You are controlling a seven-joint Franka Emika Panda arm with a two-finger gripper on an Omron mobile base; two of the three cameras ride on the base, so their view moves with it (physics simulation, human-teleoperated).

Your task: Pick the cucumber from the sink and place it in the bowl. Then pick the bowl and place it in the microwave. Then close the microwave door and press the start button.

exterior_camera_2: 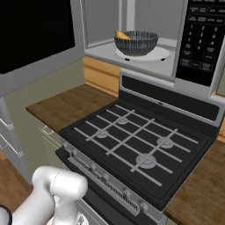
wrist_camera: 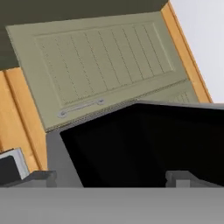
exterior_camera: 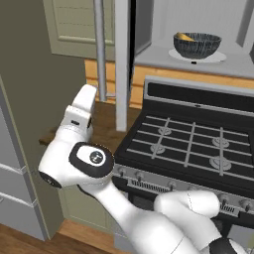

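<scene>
Cucumber [exterior_camera_2: 121, 34] in bowl [exterior_camera_2: 136, 42] inside microwave [exterior_camera_2: 145, 55]; door [exterior_camera_2: 30, 35] open.

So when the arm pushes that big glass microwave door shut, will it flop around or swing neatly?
The microwave door looks like a rigid framed panel, so it probably swings stiffly on its hinge. Its long bar handle suggests an easy, light push. The bowl inside seems unlikely to be disturbed.

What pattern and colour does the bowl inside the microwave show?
The bowl is dark blue-grey with fine pale ribbed stripes, clearest in the right base view.
</scene>
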